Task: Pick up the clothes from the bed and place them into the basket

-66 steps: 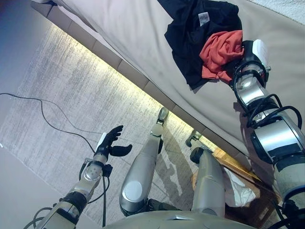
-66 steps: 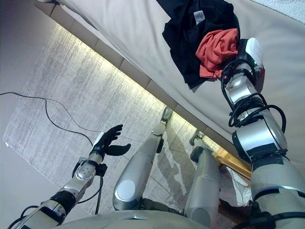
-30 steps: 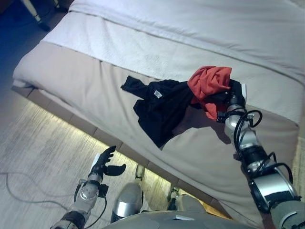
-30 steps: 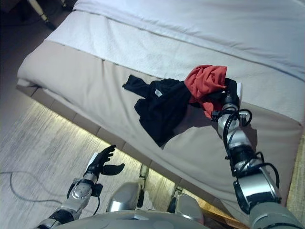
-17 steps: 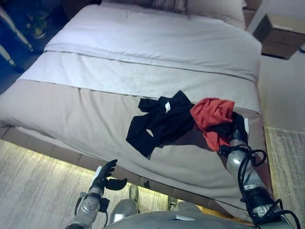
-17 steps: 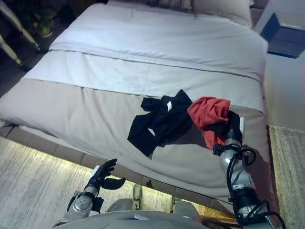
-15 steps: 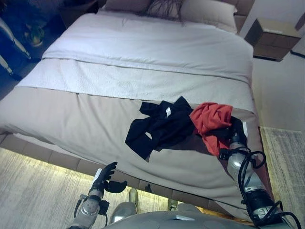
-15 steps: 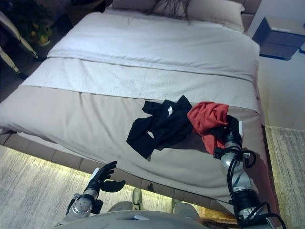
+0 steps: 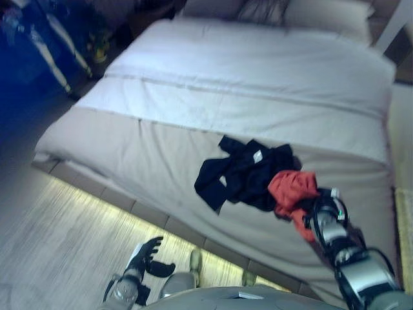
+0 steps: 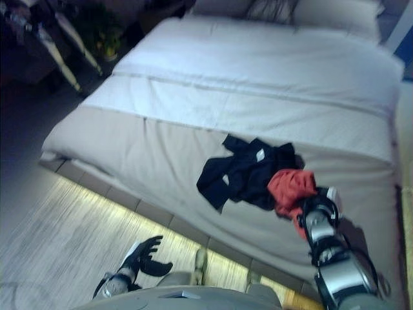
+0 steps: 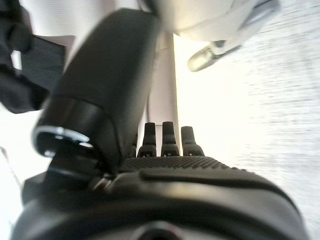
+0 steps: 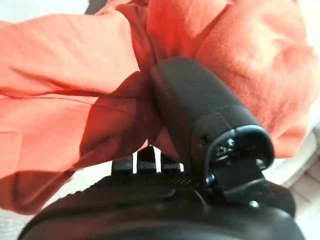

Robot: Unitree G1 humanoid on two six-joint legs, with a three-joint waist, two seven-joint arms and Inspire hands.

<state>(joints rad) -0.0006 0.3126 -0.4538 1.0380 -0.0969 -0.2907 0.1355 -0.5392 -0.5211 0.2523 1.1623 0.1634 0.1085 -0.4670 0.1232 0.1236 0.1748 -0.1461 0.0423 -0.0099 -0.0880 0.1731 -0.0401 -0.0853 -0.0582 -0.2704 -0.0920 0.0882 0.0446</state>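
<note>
A red-orange garment (image 9: 292,192) is bunched at the bed's near right, and my right hand (image 9: 321,205) is shut on it; the right wrist view shows the thumb (image 12: 200,112) pressed into the red cloth (image 12: 75,80) with the fingers buried in it. A black garment (image 9: 242,173) lies spread on the beige bed cover (image 9: 129,155) just left of the red one, its edge under the red cloth. My left hand (image 9: 147,255) hangs open over the floor below the bed's edge, holding nothing. A bit of a wicker basket shows at the bottom of the right eye view.
The bed has a white sheet (image 9: 258,77) and pillows (image 9: 258,11) at the far end. A lit strip runs along the bed base (image 9: 110,197). Dark furniture and a plant (image 10: 97,32) stand at the far left. Grey carpet (image 9: 58,245) covers the floor.
The camera has swung, so the whole bed has shifted in the picture. My right hand has shut on the red garment, drawn slightly nearer the bed's edge. The left hand is still open but has moved.
</note>
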